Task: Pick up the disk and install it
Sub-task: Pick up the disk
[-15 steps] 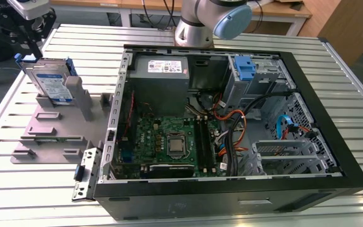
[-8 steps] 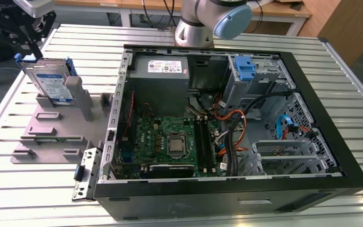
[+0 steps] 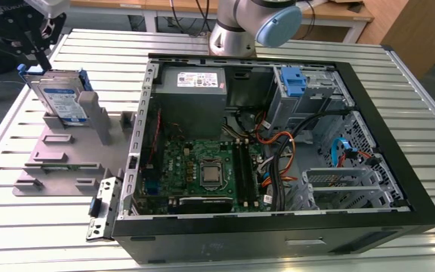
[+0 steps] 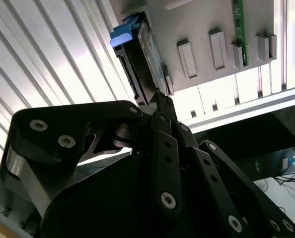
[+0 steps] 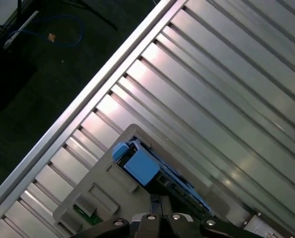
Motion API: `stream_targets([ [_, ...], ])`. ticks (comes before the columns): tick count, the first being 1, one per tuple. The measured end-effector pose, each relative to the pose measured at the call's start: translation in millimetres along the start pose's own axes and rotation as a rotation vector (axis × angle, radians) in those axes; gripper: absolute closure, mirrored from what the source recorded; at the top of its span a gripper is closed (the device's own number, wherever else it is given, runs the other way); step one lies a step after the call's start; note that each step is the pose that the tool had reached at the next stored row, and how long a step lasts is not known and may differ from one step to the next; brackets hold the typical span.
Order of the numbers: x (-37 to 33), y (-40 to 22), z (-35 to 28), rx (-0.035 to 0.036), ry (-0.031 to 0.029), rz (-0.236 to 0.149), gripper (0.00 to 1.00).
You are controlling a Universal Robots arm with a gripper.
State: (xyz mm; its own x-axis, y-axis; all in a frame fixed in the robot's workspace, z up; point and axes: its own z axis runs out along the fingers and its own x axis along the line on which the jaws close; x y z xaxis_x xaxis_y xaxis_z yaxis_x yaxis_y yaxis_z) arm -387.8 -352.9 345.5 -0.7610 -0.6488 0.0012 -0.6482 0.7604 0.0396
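A silver disk [image 3: 60, 95] in a blue plastic frame stands on edge in a slot of a grey stand [image 3: 59, 164]. In the exterior view it is outside the open computer case [image 3: 399, 170], at about ten o'clock from it. The black gripper [image 3: 42, 59] hangs just above the disk, at its twelve o'clock.

In the second wrist view the gripper [image 4: 160, 99] is clenched, its tips drawn together right at the near end of the disk [image 4: 140, 54]. Whether they pinch the blue frame or merely touch it cannot be told. Stand and case sit on a slatted metal table [image 3: 21, 238].

Likely risks:
- A hold on one narrow end could let the disk swing or slip free.
- A tilted pull could jam it in the slot and drag the stand.
- Loose cables [image 3: 287, 148] inside the case could snag it.
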Motion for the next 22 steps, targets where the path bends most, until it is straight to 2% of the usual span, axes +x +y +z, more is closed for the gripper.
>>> stream_targets([
  [22, 0.0, -0.1, 2.9, 0.0005, 0.0159, -0.399, 0.89],
])
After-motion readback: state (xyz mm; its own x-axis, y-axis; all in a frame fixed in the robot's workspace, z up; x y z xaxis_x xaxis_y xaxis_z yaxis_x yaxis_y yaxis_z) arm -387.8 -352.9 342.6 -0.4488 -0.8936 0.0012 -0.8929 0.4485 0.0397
